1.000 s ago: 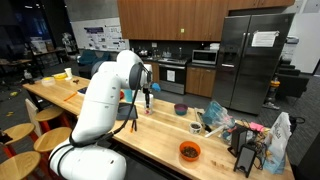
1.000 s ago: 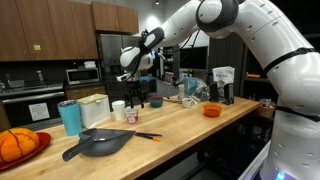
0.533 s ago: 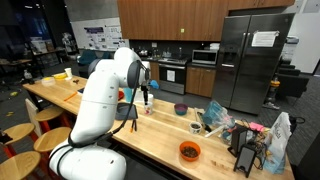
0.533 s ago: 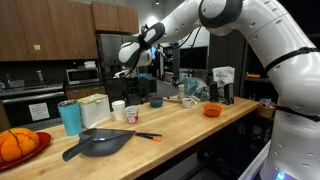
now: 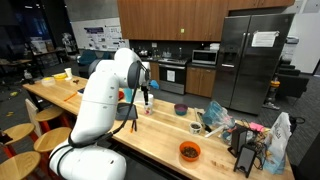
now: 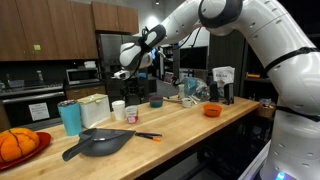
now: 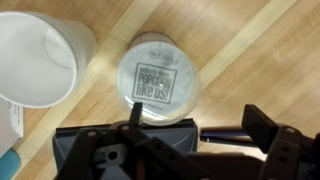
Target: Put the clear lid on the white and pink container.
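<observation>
The gripper (image 7: 198, 122) is seen spread above the table (image 7: 255, 45). At its 11 o'clock in the wrist view, the clear lid (image 7: 158, 86) is laid on the tub (image 6: 131, 116). A cup (image 7: 35, 55) is stood at the tub's 9 o'clock.

The arm (image 5: 100, 100) is showing as a chain of bulky, rounded white segments on the left of an exterior view, with dark seams ringing its joints. The gripper (image 7: 200, 135) is appearing matte black, angular and boxy along the wrist view's bottom edge.
</observation>
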{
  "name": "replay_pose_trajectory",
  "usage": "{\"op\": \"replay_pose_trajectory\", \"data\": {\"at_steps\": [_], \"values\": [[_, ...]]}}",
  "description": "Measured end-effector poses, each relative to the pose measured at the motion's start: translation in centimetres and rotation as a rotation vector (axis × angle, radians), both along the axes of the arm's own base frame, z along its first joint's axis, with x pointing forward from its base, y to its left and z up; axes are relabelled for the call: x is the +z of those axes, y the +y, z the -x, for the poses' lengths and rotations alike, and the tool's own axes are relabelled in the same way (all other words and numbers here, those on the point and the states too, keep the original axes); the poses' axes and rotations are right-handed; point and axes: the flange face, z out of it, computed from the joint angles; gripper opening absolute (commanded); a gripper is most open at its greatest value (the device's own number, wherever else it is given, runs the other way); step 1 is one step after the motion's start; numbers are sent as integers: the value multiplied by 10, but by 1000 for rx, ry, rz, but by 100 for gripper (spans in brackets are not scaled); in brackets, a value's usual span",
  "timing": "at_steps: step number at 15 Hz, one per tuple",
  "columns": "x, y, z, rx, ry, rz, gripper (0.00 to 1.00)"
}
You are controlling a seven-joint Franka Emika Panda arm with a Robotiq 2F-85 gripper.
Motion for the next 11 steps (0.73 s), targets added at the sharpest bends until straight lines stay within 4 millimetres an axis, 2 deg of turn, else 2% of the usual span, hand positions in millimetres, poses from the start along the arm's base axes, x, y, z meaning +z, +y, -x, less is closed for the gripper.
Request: {"op": "replay_pose_trajectory", "data": {"at_steps": [2, 3, 4, 6, 9, 11], "values": [[-1, -1, -5, 73, -79, 29, 100], [6, 7, -8, 109, -115, 48, 100], [23, 18, -14, 137, -160, 60, 100], [71, 48, -20, 200, -265, 71, 100], [142, 106, -11, 303, -410, 80, 100], [179, 133, -3, 340, -474, 77, 100]]}}
